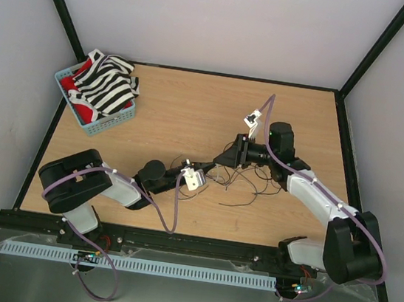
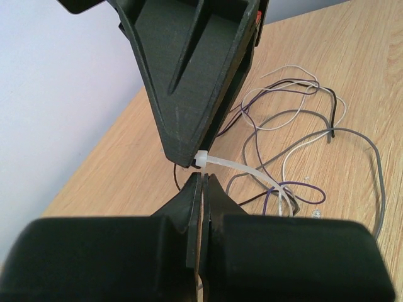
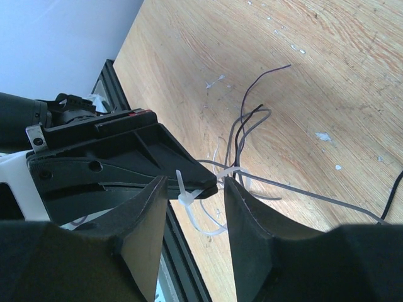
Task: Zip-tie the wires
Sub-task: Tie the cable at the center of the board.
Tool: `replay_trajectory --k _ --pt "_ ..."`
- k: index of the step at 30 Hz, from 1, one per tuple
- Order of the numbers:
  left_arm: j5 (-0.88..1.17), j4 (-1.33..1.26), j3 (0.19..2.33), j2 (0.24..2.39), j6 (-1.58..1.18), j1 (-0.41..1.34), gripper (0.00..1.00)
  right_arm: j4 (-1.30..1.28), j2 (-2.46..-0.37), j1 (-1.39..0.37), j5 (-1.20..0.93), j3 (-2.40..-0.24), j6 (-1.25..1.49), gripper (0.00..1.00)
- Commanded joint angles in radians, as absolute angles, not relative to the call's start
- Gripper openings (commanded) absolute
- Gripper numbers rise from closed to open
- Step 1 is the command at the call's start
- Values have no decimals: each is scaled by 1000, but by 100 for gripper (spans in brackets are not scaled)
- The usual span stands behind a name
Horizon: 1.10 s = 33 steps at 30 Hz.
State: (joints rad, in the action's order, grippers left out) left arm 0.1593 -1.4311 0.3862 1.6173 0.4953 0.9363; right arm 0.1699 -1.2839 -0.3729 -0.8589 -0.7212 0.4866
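The wires [image 1: 246,181] lie in a loose tangle on the wooden table, between the two arms; they also show in the wrist views as wires [image 2: 296,123] and wires [image 3: 252,119]. A white zip tie [image 2: 242,168] loops around some strands. My left gripper [image 2: 201,179] is shut on the zip tie [image 3: 189,200] near its head. My right gripper [image 3: 195,182] is open, its fingers [image 3: 252,220] standing on either side of the left gripper's tip and the tie head. In the top view the left gripper [image 1: 211,168] and right gripper [image 1: 224,160] meet tip to tip.
A blue basket [image 1: 104,127] holding striped and red cloth stands at the table's back left. A black frame rail [image 1: 190,242] runs along the near edge. Small white flecks [image 3: 324,135] dot the wood near the wires.
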Motion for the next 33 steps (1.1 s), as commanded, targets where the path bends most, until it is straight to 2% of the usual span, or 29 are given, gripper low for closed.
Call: replay_trajectory --k 1,11,19,26,33 --pt "182 -1480 397 1601 476 930 0 192 -1294 -381 -856 -750 480 50" --pt "187 -1480 398 1608 462 929 0 224 -1305 -406 -871 -747 496 43" --pt "178 -1480 400 1611 456 928 0 229 -1309 -409 -898 -741 501 25" --pt "175 -1480 398 1613 454 928 0 243 -1319 -410 -922 -745 526 1" --pt "180 -1480 390 1603 449 928 0 282 -1351 -408 -917 -779 574 0"
